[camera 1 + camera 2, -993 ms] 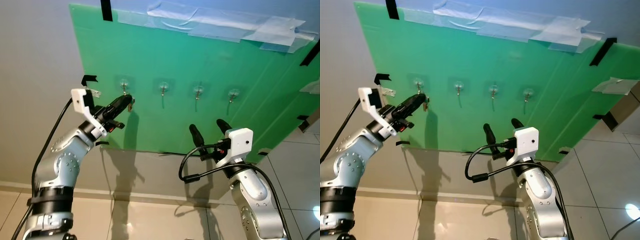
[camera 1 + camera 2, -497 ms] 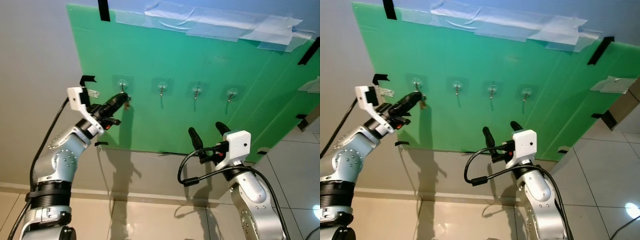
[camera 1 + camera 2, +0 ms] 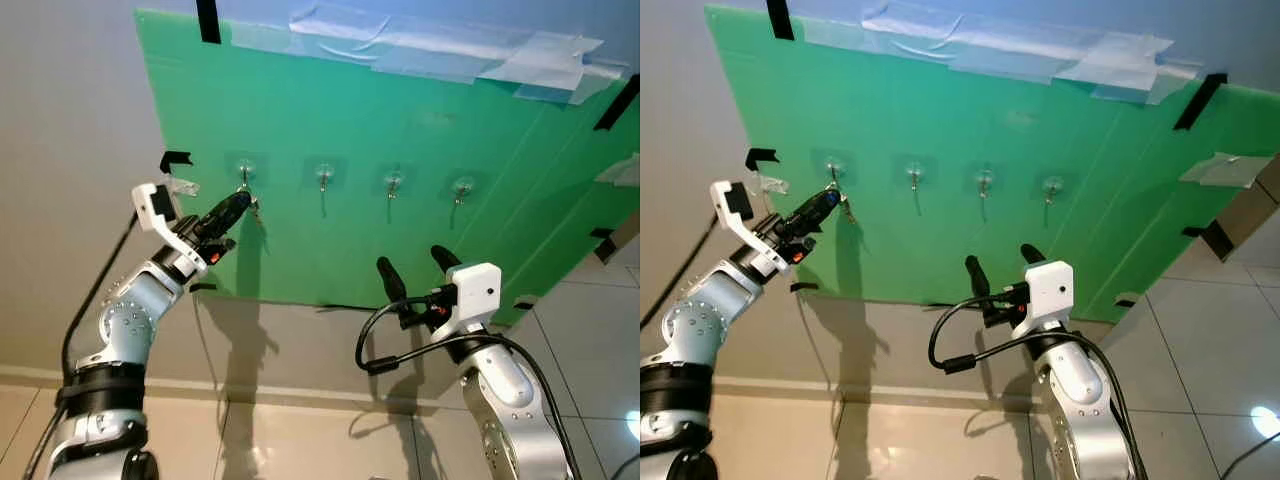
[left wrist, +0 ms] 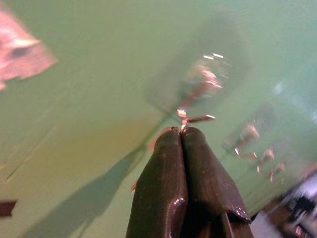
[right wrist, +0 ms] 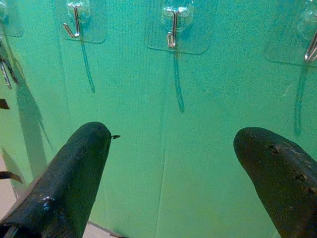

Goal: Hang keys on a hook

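From the head views, your left gripper (image 3: 240,200) is raised to the green board (image 3: 420,240), its fingers pinched together on the keys (image 3: 254,208) right at the leftmost hook (image 3: 243,174). Your right gripper (image 3: 418,265) sits lower, well apart from the hooks, fingers spread wide.

In the left wrist view, the fingers (image 4: 163,168) are closed with a bit of metal at their tips; it's blurred, so whether the ring is over the hook is unclear.

In the right wrist view, the spread fingers (image 5: 74,173) face the board.
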You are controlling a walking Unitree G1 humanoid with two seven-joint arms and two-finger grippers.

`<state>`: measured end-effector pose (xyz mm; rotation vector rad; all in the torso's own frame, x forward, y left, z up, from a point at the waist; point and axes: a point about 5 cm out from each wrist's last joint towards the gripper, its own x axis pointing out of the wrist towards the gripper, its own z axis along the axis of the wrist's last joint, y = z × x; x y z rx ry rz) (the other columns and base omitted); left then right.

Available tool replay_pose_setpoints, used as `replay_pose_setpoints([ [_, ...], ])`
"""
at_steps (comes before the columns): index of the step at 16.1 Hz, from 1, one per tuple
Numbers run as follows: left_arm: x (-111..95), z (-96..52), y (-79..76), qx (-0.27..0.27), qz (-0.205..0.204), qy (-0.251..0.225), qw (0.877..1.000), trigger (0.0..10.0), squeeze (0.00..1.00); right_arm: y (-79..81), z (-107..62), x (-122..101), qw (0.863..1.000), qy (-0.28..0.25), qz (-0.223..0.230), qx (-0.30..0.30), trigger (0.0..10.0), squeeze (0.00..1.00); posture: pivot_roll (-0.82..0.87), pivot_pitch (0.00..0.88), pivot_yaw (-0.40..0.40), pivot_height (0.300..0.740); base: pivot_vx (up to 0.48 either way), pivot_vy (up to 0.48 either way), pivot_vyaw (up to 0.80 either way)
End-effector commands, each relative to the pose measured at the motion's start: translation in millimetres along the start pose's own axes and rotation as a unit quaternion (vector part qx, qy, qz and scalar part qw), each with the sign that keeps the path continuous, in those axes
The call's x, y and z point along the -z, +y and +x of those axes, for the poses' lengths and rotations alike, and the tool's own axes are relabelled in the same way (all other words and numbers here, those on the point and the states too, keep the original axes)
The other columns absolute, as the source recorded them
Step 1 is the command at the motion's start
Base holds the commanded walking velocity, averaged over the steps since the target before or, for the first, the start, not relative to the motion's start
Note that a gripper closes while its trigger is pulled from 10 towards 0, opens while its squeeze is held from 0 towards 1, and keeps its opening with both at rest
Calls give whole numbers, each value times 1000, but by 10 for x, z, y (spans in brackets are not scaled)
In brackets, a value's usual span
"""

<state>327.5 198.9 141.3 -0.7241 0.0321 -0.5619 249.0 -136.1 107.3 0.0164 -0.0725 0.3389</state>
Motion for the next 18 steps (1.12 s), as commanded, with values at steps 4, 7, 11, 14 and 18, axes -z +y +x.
replay_pose_setpoints([
  [4, 248, -5, 31, -30, 12, 42, 999, 10000, 0, -26, -10, -19, 1000, 2, -6, 4, 10000, 1000, -31, 0, -60, 740, 0, 0, 0],
  [7, 147, 48, -27, -66, 244, 62, 966, 10000, 1000, -42, -24, -22, 1000, 3, -9, 6, 10000, 1000, -29, 0, -59, 740, 0, 0, 0],
  [11, 20, -31, -211, -56, 341, 63, 936, 10000, 1000, -89, -26, -9, 1000, 6, -8, 17, 10000, 1000, -17, 0, -59, 740, 0, 0, 0],
  [14, 142, -240, -436, -40, 383, 46, 922, 10000, 1000, -231, -51, 16, 997, 12, -28, 70, 10000, 1000, 11, 0, -60, 740, 0, 0, 0],
  [18, 847, -858, -286, -174, 379, 100, 903, 10000, 1000, -408, -216, 202, 983, 47, -14, 175, 10000, 1000, 39, 0, -46, 740, 0, 0, 0],
])
